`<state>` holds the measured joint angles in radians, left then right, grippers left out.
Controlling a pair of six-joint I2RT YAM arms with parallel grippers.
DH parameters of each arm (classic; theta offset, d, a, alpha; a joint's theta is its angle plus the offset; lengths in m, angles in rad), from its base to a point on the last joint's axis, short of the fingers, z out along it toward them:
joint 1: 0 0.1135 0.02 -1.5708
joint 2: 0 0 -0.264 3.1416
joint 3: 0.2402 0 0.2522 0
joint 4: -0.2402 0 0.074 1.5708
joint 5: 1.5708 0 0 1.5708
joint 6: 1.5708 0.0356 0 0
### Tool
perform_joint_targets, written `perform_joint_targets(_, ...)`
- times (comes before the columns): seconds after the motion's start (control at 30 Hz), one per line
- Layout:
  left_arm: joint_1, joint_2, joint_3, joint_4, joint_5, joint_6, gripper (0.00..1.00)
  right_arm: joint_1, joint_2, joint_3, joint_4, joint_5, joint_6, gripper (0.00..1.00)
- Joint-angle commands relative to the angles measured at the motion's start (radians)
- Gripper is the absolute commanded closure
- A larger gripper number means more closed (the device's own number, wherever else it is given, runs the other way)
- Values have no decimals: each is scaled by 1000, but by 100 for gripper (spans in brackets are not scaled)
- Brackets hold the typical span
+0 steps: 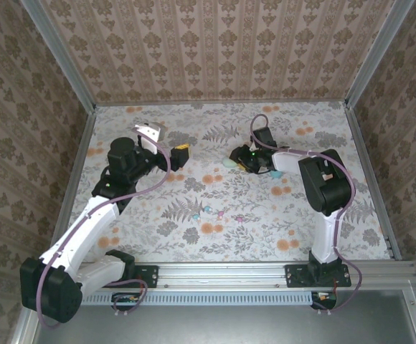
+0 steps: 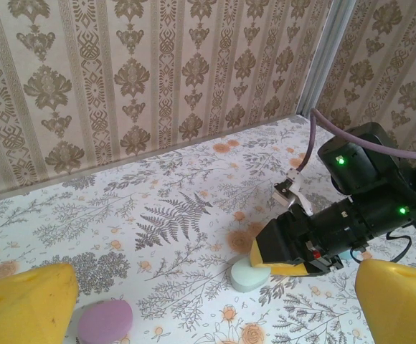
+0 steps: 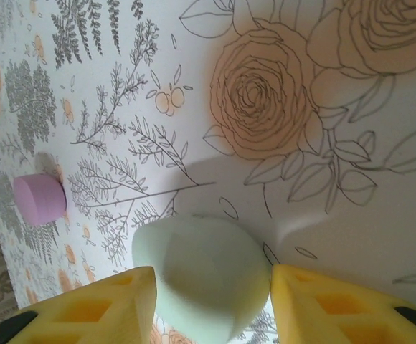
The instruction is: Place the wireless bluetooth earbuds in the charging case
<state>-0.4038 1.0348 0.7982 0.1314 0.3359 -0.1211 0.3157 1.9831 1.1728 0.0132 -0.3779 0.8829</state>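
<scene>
Mint-green case: smooth matte egg, contents not visible, lying on the floral table between the right gripper jaws, which are partly parted; grip unclear. Lilac case rounded, near the left gripper, whose jaws are wide and empty. Tiny pastel earbuds lie loose mid-table, well apart from both.

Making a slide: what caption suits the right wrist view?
Mint-green case between the yellow jaws of the right gripper, lilac case beyond on the floral table.
</scene>
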Motion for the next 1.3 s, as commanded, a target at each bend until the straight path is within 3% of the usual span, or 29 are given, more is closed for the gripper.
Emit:
perform_joint_targets(0.0, 9, 4, 33, -2, 5, -24, 0, -6, -86, 23, -107, 49, -71, 51)
perform_joint_targets(0.4, 23, 40, 62, -32, 13, -73, 0, -41, -383, -48, -353, 294, -293, 46)
perform_joint_targets(0.83, 30, 68, 77, -30, 41, -105, 0, -228, -426, -148, -462, 257, -383, 42)
perform_joint_targets(1.0, 30, 86, 90, -69, -12, -112, 0, -216, -382, -92, -461, 176, -437, 42)
perform_joint_targets(1.17, 77, 159, 139, -215, -111, -175, 0, -128, -288, 35, -435, 140, -532, 42)
perform_joint_targets(1.27, 154, 228, 167, -279, -23, -248, 1, -44, -207, 145, -439, 150, -636, 42)
